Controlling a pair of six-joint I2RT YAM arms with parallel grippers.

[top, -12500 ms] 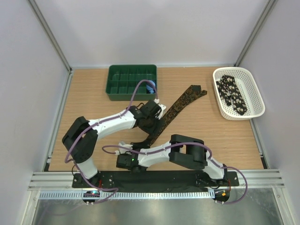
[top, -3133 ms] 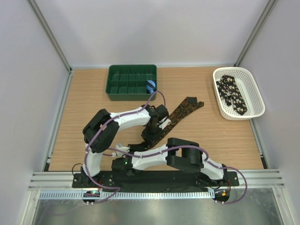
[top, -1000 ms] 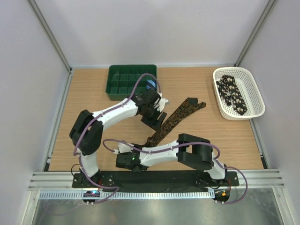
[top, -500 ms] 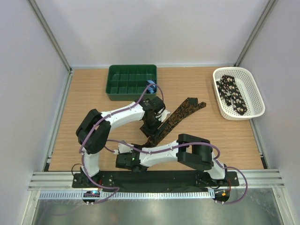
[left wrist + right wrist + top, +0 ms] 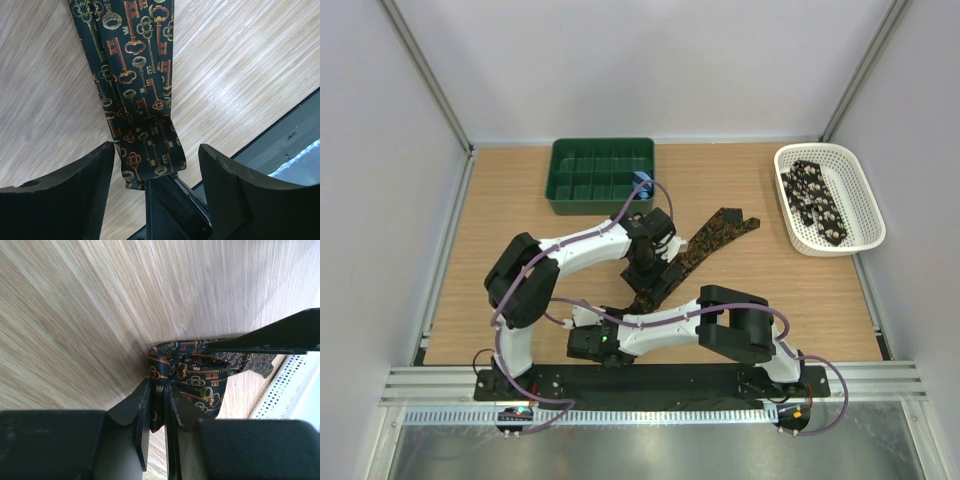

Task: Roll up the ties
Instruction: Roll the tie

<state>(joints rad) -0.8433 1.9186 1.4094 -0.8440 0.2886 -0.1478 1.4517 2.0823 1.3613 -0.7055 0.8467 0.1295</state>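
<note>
One of the ties [image 5: 708, 238], dark with orange and gold keys, lies diagonally on the wooden table. Its near end is folded over into a small loop [image 5: 197, 375]. My right gripper [image 5: 157, 390] is shut on that looped end, low near the table's front [image 5: 625, 308]. My left gripper [image 5: 157, 165] hangs open over the same end [image 5: 150, 155], one finger [image 5: 65, 200] on each side of the fabric and of the right gripper's black finger [image 5: 175, 210]. From above, the left gripper [image 5: 653, 268] sits over the tie's lower part. A second tie [image 5: 815, 198] lies in the basket.
A white perforated basket [image 5: 870, 200] stands at the back right. A green compartment tray [image 5: 603, 142] stands at the back centre, with a small blue roll [image 5: 642, 182] in its right corner. Both forearms cross the table's near middle.
My left gripper is still over the tie's near end, and its jaws have spread wider. The right gripper has kept its hold and place.
</note>
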